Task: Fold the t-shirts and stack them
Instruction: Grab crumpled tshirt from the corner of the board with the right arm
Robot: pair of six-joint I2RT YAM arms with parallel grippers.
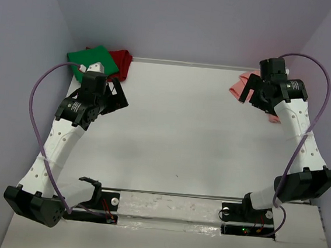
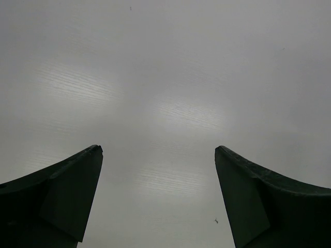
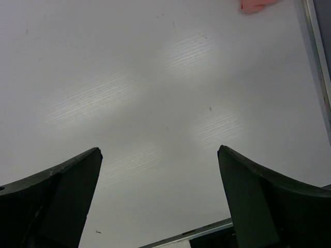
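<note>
Left wrist view: you are looking at the left pincer (image 2: 158, 150) with its two dark fingers spread wide and nothing between them. Grey worktop (image 2: 165, 77) lies below.
Right wrist view: the right pincer (image 3: 159, 150) is spread just as wide and grips nothing. Pale worktop fills the frame beneath it.
Handled shirt, close: a small corner of the salmon-pink t-shirt (image 3: 256, 5) pokes in at the top edge of the right wrist view, right of centre, well apart from the fingers.
Handled shirt, from above: in the top external view you find it crumpled at the upper right of the frame, at the far edge of the worktop. The right arm's wrist hides part of it.
Upper left of the top view: the green t-shirt (image 1: 93, 57) lies at the far corner of the worktop, just beyond the left arm's wrist.
Beside it: the dark red t-shirt (image 1: 123, 61) touches the green one on its right side. You cannot tell which of the two overlaps the other.
</note>
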